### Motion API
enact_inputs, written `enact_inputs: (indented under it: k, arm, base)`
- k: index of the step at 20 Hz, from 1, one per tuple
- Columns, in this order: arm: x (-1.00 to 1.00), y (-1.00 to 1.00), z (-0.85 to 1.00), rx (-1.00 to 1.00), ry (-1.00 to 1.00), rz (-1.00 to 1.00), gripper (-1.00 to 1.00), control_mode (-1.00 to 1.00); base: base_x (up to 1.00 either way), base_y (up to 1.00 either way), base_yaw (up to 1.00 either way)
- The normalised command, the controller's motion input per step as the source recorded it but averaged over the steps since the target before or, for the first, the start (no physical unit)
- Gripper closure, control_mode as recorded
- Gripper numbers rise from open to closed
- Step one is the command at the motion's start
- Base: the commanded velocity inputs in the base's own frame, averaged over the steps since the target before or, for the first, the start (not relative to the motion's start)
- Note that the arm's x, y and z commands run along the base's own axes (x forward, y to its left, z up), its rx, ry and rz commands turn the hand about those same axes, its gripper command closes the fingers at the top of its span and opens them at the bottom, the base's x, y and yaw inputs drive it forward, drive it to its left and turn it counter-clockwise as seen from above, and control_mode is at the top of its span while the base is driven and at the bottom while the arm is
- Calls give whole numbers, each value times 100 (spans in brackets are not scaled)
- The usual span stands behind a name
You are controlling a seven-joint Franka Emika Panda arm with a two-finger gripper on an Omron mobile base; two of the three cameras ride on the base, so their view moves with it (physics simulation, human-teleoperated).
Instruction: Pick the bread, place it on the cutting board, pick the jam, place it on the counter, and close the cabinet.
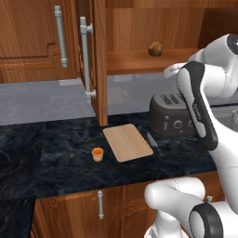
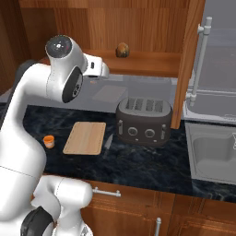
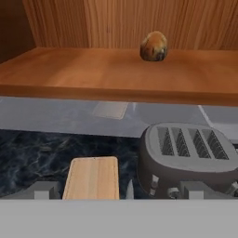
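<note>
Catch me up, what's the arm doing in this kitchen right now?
Nothing is held yet. The bread sits on the open cabinet shelf, and the hand camera faces it from a distance. The jam already stands on the counter beside the bare cutting board, left of the toaster. The cabinet doors are open.

Nothing readable anywhere here, no labels, brands or numbers, not even on the toaster [image 2: 144, 120].
</note>
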Motion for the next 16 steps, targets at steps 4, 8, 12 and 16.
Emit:
enact_inputs:
  k: [4,8,12,16]
  arm:
    - [0,-16,0,-3,-4,0,-100,-100]
    - [0,-14,2,-2,-1,0,-100,-100]
    - [14,-6,9,0,-1,0,-100,-100]
    - [19,0,13,0,0,-2,-100,-100]
  base:
    - [0,0,0]
    - [0,0,0]
    - [0,0,0]
    - [0,0,0]
